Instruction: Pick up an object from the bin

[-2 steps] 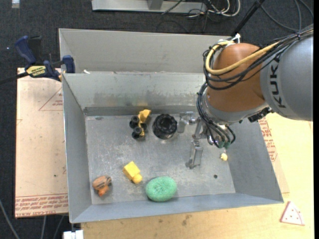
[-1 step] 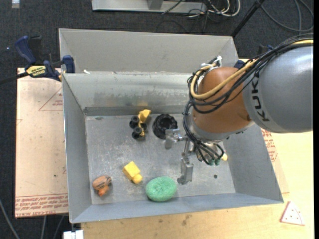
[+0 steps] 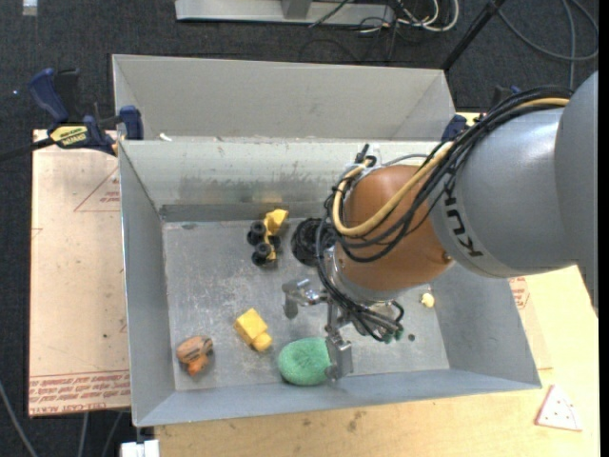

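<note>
My gripper (image 3: 319, 329) hangs low over the bin's near middle, open, with nothing between its fingers. One silver fingertip (image 3: 297, 299) points toward the bin's centre. The other fingertip (image 3: 339, 358) stands at the right edge of a green rounded lump (image 3: 303, 362) lying against the near wall. A small yellow block (image 3: 252, 329) lies just left of the gripper on the bin floor.
A brown and orange thing (image 3: 194, 353) sits in the near left corner. A yellow and black toy (image 3: 266, 236) and a black round thing (image 3: 306, 240) lie toward the back wall. A tiny pale piece (image 3: 427, 300) lies right of the arm's orange cover.
</note>
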Tool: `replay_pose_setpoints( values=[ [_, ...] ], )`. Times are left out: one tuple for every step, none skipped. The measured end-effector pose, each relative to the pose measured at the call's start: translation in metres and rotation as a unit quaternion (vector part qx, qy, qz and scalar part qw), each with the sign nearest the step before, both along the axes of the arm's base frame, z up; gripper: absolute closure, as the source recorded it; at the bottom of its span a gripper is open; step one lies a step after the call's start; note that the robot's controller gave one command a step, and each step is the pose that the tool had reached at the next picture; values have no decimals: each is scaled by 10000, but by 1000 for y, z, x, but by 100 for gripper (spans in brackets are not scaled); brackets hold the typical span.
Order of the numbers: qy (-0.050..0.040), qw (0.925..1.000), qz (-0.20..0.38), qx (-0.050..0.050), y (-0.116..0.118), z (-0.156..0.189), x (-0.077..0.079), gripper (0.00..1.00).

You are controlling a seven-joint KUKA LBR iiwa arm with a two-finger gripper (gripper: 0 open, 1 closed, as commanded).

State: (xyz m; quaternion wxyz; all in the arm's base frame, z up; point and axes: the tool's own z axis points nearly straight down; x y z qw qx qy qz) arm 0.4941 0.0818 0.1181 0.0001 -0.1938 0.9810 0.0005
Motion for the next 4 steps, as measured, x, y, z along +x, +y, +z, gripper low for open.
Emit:
replay_pose_setpoints(
  values=[
    [3,9943,1068,-1,6,-4,-10,0],
    [-71,9995,-293,7,15,-35,-5,0],
    [5,9996,-284,0,12,-49,-9,100],
    [5,9996,-284,0,12,-49,-9,100]
  ],
)
